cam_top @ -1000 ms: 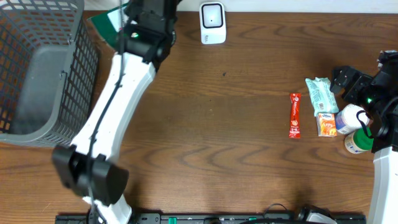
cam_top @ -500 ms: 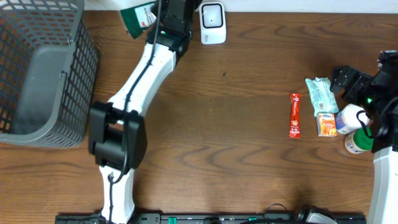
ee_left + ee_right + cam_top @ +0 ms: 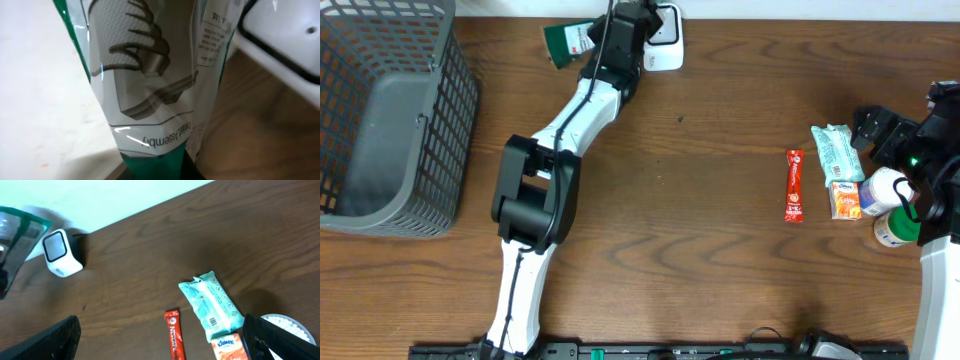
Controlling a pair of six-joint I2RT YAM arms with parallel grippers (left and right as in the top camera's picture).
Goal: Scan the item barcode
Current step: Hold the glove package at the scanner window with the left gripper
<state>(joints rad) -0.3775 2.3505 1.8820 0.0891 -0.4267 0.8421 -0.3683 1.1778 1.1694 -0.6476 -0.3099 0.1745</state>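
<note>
The left gripper (image 3: 612, 34) is clenched on the lower edge of a green packet (image 3: 150, 100), a green-and-clear bag with printed text and a grey drawing. The bag stands up from the jaws in the left wrist view, and no barcode shows on the side facing that camera. The packet hangs at the far edge of the table (image 3: 720, 260), just beside the white scanner (image 3: 662, 24) on its left, not squarely over its window. Whether they touch I cannot tell. So the pick-up and the carry to the scanner look done. What seems left is turning the coded side to the window and holding it there for a read. Across the table the right gripper (image 3: 161, 330) stands released, jaws wide, holding nothing. It hovers over a red Nescafé stick (image 3: 794, 185), a teal tissue pack (image 3: 836, 150), a small Kleenex box (image 3: 845, 199) and two white bottles (image 3: 886, 189), which probably wait their turn. A grey wire basket (image 3: 455, 110) stands at the far left.
</note>
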